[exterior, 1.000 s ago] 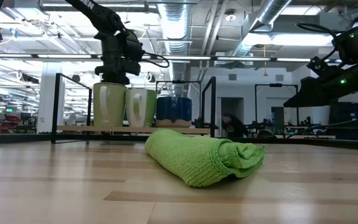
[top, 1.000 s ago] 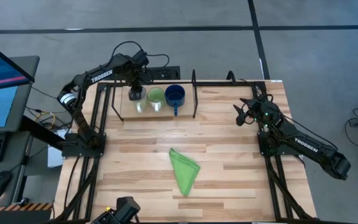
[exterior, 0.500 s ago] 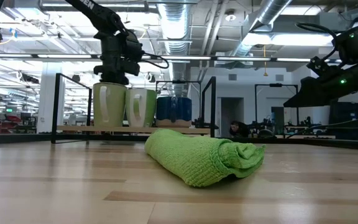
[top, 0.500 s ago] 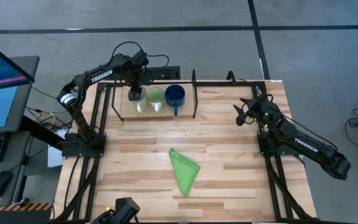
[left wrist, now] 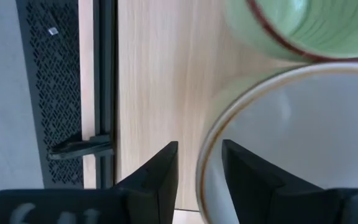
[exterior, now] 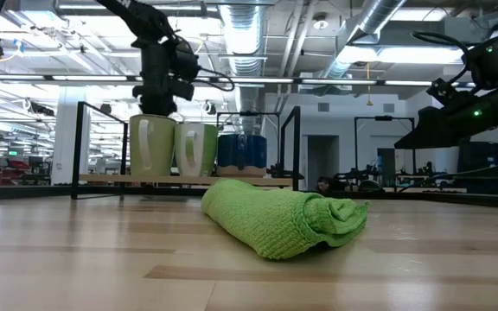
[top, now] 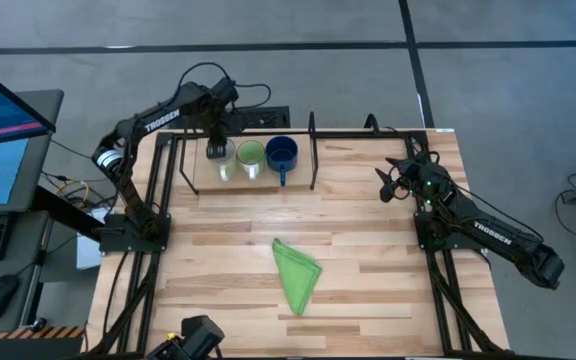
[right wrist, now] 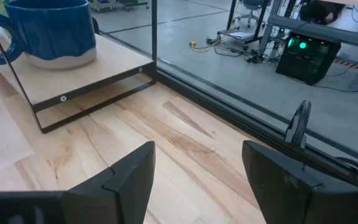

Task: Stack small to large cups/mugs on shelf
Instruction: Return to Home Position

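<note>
White mug (left wrist: 291, 155) rim runs up between the fingers of your left gripper (left wrist: 199, 147), which hangs directly above it at one end of the shelf (exterior: 102, 179). One finger is outside the wall and one over the bowl, narrowly parted and, as far as I can judge, not pinching. Just beyond that pincer on the same wooden base stands the light green mug (top: 251, 156), close against the white one; I can't tell whether they touch. One place farther is the dark blue mug (top: 282, 152). All three stand upright in a row, so the placing looks done and the step in hand is the retreat. Your next move calls for a straight lift until both fingers clear the rim, then the swing home, lest a finger drag the mug. Well away from the pincer, the green cloth (top: 298, 275) lies mid-table. Farthest off, your right gripper (right wrist: 197, 148) waits wide open past the shelf's other end.
</note>
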